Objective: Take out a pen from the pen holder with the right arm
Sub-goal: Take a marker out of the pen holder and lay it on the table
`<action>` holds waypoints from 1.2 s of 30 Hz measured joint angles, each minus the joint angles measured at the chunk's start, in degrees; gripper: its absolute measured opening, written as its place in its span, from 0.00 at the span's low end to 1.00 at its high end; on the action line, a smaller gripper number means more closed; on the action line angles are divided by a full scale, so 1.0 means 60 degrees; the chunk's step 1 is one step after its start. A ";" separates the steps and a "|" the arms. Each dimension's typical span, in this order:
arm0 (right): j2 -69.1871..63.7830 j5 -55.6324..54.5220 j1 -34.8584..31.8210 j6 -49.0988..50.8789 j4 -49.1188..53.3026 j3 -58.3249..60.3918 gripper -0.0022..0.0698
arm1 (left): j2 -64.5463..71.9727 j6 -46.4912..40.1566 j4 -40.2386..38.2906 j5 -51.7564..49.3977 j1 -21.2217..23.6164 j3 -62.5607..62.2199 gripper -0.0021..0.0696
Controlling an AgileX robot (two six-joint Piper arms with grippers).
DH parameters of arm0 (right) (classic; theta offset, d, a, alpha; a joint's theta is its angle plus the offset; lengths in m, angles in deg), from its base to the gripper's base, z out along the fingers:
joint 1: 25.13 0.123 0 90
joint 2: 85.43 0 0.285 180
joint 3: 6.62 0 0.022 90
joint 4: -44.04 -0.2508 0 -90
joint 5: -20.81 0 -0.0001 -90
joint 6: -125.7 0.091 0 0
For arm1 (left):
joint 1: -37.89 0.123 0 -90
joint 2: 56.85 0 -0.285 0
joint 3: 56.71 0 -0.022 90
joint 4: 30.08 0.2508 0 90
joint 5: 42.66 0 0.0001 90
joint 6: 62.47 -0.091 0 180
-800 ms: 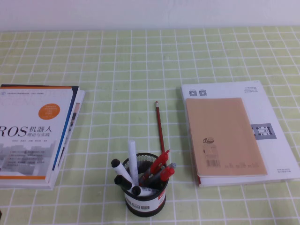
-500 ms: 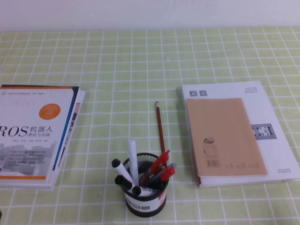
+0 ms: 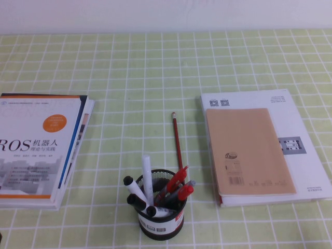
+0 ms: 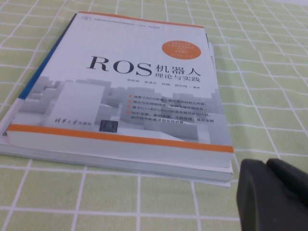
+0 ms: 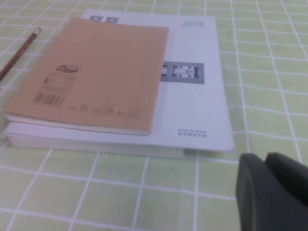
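On the high view I see the pen holder (image 3: 162, 224) by the worktop's near edge, midway along, with the pens (image 3: 176, 181) leaning inside. On the left wrist view, my left gripper (image 4: 267, 166) sits near the ROS book (image 4: 139, 86), fingers closed and empty. On the right wrist view, my right gripper (image 5: 266, 161) sits near the notebook (image 5: 96, 72), fingers closed and empty.

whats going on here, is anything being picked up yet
Nothing is being handled yet. The pen holder stands full of pens, untouched, a pencil lying beyond it. The right gripper is shut and empty, low by the tan notebook on the white book; the left gripper sits by the ROS book.
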 joint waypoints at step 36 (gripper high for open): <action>0.0021 -0.2571 0.0000 0.0000 -0.4764 0.0000 0.01 | 0.0000 0.0000 0.0000 0.0000 0.0000 0.0000 0.02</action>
